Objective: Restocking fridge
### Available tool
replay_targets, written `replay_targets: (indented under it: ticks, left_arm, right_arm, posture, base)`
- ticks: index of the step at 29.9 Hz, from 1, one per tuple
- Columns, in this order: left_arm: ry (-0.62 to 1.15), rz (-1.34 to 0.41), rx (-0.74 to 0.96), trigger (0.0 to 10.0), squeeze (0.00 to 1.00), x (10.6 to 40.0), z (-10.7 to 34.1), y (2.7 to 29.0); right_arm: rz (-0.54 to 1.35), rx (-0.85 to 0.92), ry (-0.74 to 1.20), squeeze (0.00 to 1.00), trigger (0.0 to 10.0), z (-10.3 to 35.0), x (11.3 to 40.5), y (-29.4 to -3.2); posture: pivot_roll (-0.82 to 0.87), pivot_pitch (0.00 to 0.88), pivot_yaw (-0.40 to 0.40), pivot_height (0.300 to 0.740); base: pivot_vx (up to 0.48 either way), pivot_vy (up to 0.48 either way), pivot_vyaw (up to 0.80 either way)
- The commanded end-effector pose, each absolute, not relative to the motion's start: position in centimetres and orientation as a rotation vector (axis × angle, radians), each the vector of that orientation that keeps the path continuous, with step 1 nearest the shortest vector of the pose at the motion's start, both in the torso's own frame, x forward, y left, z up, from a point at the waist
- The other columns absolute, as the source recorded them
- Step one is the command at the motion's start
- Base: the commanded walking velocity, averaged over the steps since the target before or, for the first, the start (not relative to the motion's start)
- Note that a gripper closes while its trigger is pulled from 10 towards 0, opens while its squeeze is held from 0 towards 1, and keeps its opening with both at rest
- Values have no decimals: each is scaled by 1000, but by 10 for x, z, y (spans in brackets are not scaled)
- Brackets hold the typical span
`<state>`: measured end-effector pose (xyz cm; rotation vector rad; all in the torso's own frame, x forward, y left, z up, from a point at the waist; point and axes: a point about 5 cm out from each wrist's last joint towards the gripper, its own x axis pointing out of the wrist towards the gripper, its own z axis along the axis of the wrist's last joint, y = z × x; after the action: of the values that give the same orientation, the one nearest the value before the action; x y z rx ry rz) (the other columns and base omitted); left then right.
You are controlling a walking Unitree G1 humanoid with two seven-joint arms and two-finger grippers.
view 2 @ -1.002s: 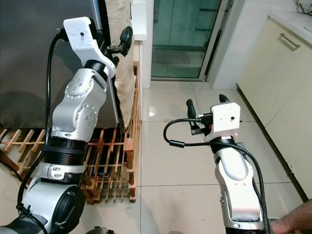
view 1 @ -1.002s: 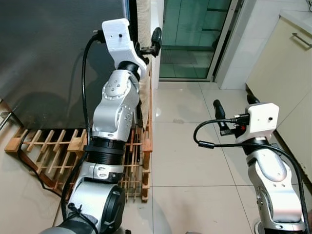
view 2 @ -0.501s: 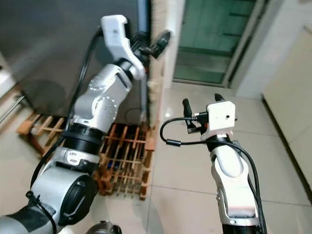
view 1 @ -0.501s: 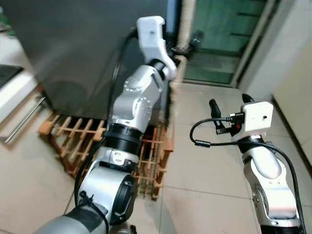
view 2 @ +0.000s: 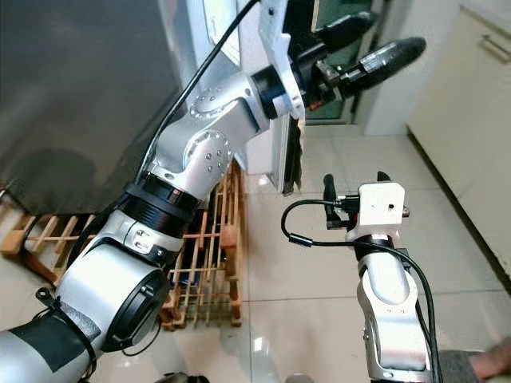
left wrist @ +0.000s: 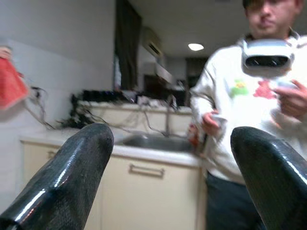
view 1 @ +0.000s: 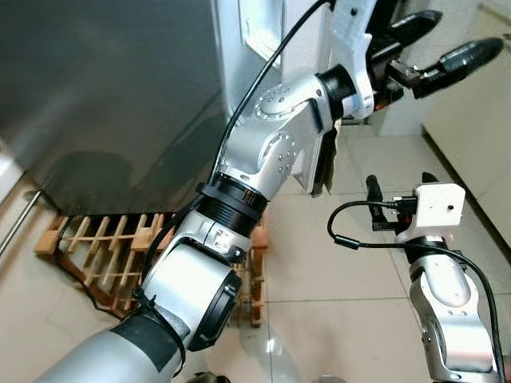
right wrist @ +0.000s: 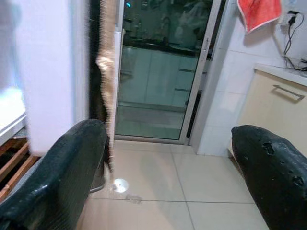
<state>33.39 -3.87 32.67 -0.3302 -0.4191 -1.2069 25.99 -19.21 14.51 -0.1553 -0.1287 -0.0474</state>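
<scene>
Left hand (view 1: 435, 44): raised at upper right of the frame, fingers spread, nothing held.
Right hand (view 1: 397, 191): lower right, fingers parted, nothing held.
Fridge door (view 1: 104, 88): dark panel at upper left.
Wooden rack (view 1: 104, 251): on floor beneath fridge.
Person (left wrist: 249, 120): seen beyond left fingers.

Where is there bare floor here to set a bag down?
Bare tile floor lies between the wooden rack and the cream cabinets, around the right tool. It is crowded by the fridge door, where the left tool reaches.
</scene>
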Motion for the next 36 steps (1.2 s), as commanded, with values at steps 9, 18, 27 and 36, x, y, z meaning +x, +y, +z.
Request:
replay_targets:
  ticks: [9, 18, 27, 36]
  left_arm:
    - [-292, -466, -389, 10000, 0, 362, 233, 123]
    - [-258, -64, -294, 10000, 0, 329, 199, 180]
    - [-349, -169, -195, 10000, 0, 321, 220, 159]
    - [-342, -298, -227, 10000, 0, 317, 224, 126]
  right_arm:
    - [21, -85, -138, 0, 10000, 154, 288, -181]
    - [136, -62, -136, 0, 10000, 155, 309, -157]
    - [156, -42, -143, 0, 10000, 153, 311, -147]
    - [117, -65, -142, 0, 10000, 151, 306, -161]
  posture:
    - [-170, 6, -12, 731]
    - [-53, 5, -54, 740]
    - [-74, 0, -24, 740]
    - [-131, 0, -13, 740]
  base:
    - [0, 0, 223]
    - [88, -133, 332]
    - [265, -396, 0]
    - [264, -398, 0]
